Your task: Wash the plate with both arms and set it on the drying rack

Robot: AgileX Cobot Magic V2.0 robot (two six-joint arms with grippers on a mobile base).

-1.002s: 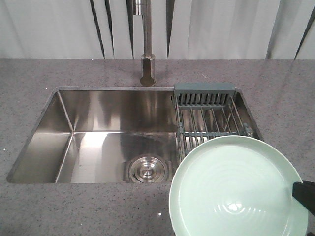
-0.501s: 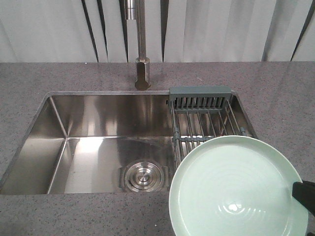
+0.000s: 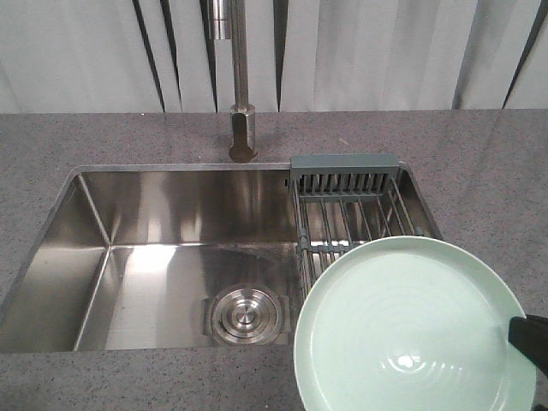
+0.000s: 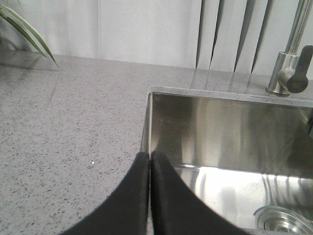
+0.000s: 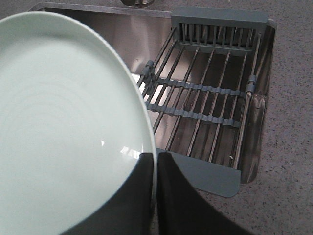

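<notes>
The right fingers point(image 5: 148, 169) are clamped on the rim of the plate point(image 5: 63, 122), which is held above the near end of the rack point(image 5: 210, 88), at the sink point(image 3: 171, 205) right end by the bench point(image 3: 479, 145) front edge. The left fingers point(image 4: 143, 169) are pressed together, empty, over the sink's left rim.

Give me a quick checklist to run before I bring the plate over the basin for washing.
1. Grip: right end effector shut on the plate rim: ok.
2. Helper arm: left end effector shut, holding nothing, by the sink's left edge: ok.
3. Wash space: sink basin shows only the drain: ok.
4. Landing spot: drying rack bars hold no dishes: ok.
5. Water: no stream visible from the faucet: not ok yet.
</notes>
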